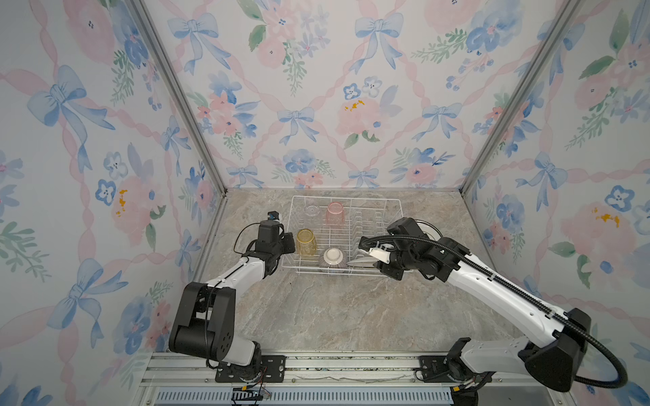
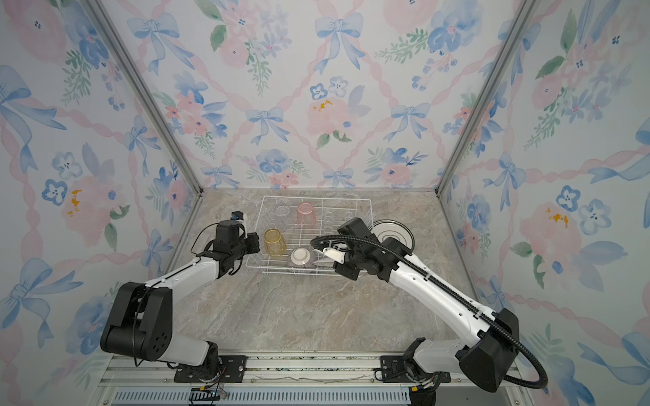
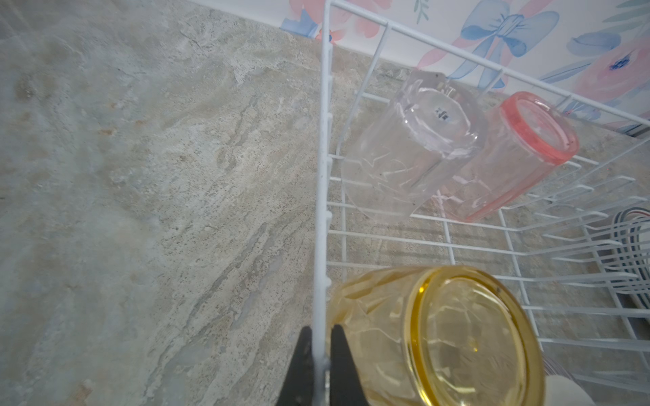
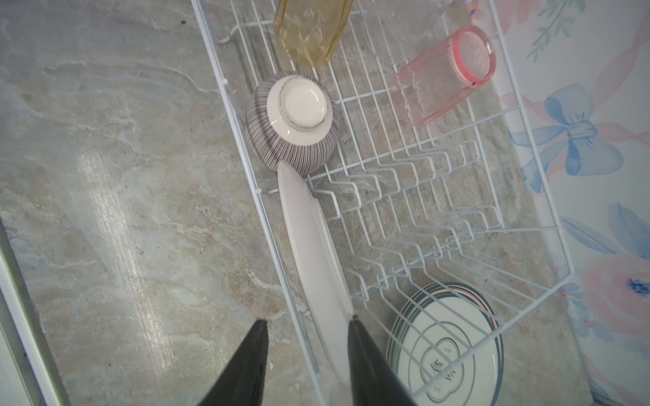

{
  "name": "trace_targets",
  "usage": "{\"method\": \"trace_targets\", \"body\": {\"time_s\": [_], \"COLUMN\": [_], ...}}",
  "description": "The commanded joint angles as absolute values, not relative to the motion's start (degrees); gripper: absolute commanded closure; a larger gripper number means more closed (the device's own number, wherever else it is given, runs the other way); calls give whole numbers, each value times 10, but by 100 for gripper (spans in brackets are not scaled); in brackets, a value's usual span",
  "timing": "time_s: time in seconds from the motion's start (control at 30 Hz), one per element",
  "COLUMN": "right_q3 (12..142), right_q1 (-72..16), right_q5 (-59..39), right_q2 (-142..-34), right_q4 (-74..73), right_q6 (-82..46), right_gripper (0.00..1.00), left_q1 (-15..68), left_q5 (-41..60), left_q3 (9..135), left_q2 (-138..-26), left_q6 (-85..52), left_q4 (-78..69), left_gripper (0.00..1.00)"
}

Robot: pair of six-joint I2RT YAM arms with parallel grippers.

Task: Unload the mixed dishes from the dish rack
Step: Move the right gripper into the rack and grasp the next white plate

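The white wire dish rack (image 1: 346, 197) stands at the back of the table. Upside down inside it are a clear tumbler (image 1: 311, 211), a pink tumbler (image 1: 335, 212), a yellow tumbler (image 3: 439, 337) and a purple-striped bowl (image 4: 295, 119). One white plate (image 4: 313, 246) stands on edge just inside the rack's front rim. My left gripper (image 3: 322, 351) is shut on the rack's left rim wire, beside the yellow tumbler. My right gripper (image 4: 307, 320) is open and still above the front rim and the plate's edge, with neither between its fingers yet.
A stack of dark-rimmed plates (image 2: 394, 228) lies flat on the marble table just past the rack's right end, partly under my right arm. Floral walls close in the back and both sides. Bare marble table (image 1: 334, 309) stretches in front of the rack.
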State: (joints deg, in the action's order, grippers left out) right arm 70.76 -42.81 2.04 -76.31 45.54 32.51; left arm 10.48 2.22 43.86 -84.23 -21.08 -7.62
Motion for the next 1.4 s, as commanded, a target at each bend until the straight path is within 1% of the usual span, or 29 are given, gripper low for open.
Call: {"method": "trace_targets", "body": {"time_s": [0.0,0.2,0.47,0.9,1.0,1.07,1.37], "right_q3": [723,723,745,758,764,765,761], "right_q1": [-439,-439,-439,-440,-440,-439,-440], "right_q5": [64,71,70,100,107,110,107], "right_q2": [-771,-781,-825,-879,-892,-895,-895], "right_q4": [495,480,494,482,484,482,478], "right_q6": [352,354,359,368,371,373,374], "right_gripper": [60,61,64,64,66,69,70], "left_q1": [114,114,114,113,113,113,113], "left_q5": [41,41,42,51,52,51,51], "left_q3": [434,432,427,430,427,426,426], "left_q2": [-862,-866,-868,-881,-879,-876,-870], "left_q6": [-202,-203,-204,-205,-207,-207,-204], "left_q4": [-37,-40,-47,-58,-58,-58,-57], "left_gripper": [100,100,100,100,100,100,100]}}
